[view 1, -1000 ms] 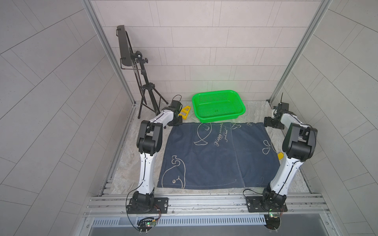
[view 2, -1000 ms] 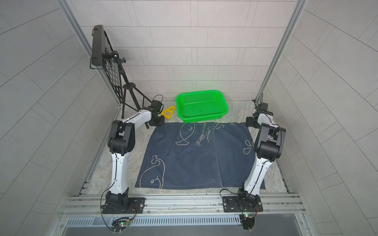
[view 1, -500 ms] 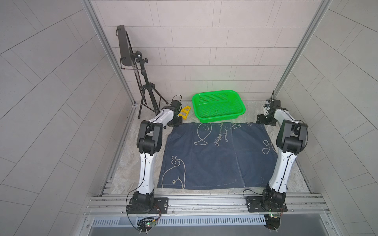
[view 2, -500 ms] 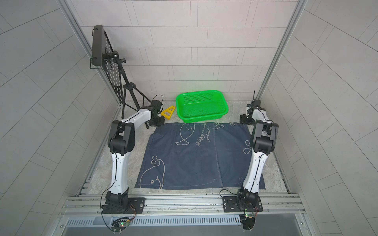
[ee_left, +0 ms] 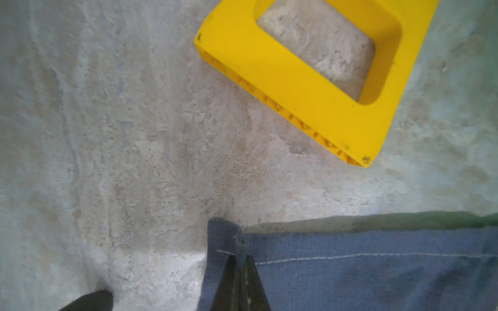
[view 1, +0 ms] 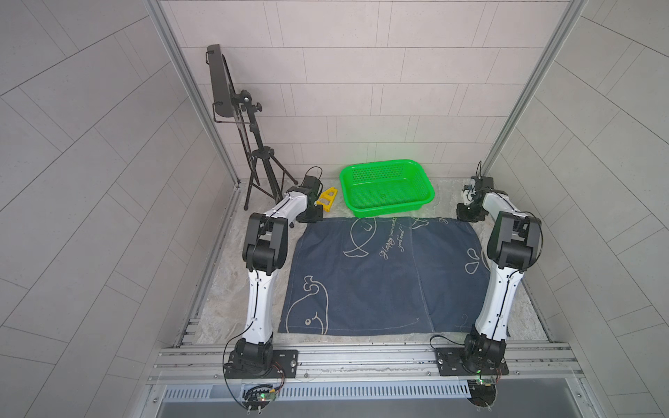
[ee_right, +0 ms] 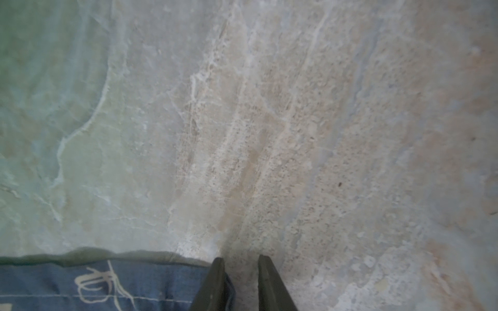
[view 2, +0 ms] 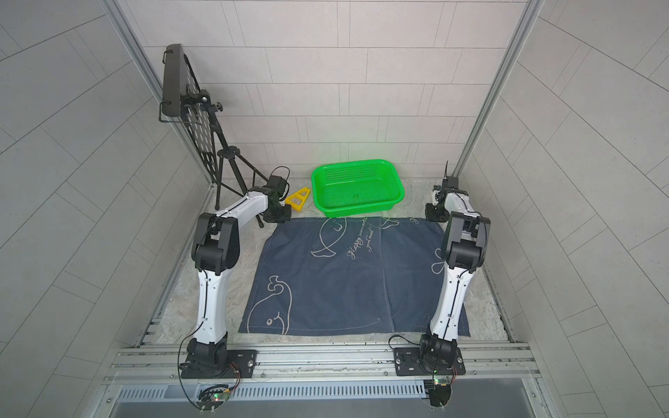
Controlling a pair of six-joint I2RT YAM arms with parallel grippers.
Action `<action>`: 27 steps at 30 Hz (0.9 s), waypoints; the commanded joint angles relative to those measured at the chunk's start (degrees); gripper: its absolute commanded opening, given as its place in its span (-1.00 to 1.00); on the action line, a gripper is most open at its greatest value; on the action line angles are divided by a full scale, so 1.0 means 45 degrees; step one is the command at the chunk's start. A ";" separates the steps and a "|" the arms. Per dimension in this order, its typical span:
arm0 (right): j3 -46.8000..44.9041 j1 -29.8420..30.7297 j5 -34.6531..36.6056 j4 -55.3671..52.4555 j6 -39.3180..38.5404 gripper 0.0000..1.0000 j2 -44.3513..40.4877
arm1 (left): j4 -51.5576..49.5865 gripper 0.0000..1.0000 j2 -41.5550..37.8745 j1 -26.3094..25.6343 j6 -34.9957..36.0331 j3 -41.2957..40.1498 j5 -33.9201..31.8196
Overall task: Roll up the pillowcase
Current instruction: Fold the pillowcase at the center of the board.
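Right end effector (ee_right: 241, 259) shifts onto pillowcase (view 1: 380, 275) far-right corner, slightly open, cloth barely inside, so it may miss; left end effector (ee_left: 240, 258) clamps the far-left corner.

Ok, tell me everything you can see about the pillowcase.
The pillowcase is dark navy cloth, woven-looking, with white line-drawn whales and fish, cursive lettering and white stitched seams. It lies spread nearly flat on the table, not yet rolled. The left end effector is shut on its far left corner, which is slightly raised. The right end effector stands at the far right corner, jaws apart, the cloth's edge just inside them.
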 commanded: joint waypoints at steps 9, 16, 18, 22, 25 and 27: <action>-0.2869 -0.0272 -0.0381 0.3011 -0.0126 -0.90 -0.3365 | -0.0563 -0.96 -0.1315 0.0015 0.0359 0.0174 -0.0800; -0.6525 -0.1108 -0.1515 0.5743 0.0598 -0.96 -0.6576 | -0.0596 -0.96 -0.3893 0.0036 0.0611 -0.2014 -0.1279; -0.7224 -0.1297 -0.1492 0.5916 0.0599 -0.96 -0.7289 | -0.0671 -0.96 -0.4577 0.0036 0.0664 -0.2636 -0.1387; -0.8765 -0.1565 -0.1716 0.6926 0.0912 -0.96 -0.8760 | -0.0208 -0.99 -0.6056 0.0046 0.0640 -0.3850 -0.1914; -0.9301 -0.1587 -0.2199 0.7873 0.1353 -0.97 -0.9249 | 0.0140 -1.00 -0.6673 0.0052 0.0626 -0.3726 -0.2494; -0.9298 -0.1585 -0.2570 0.8219 0.1641 -0.97 -0.9281 | 0.0220 -1.00 -0.6837 0.0046 0.0638 -0.3360 -0.2481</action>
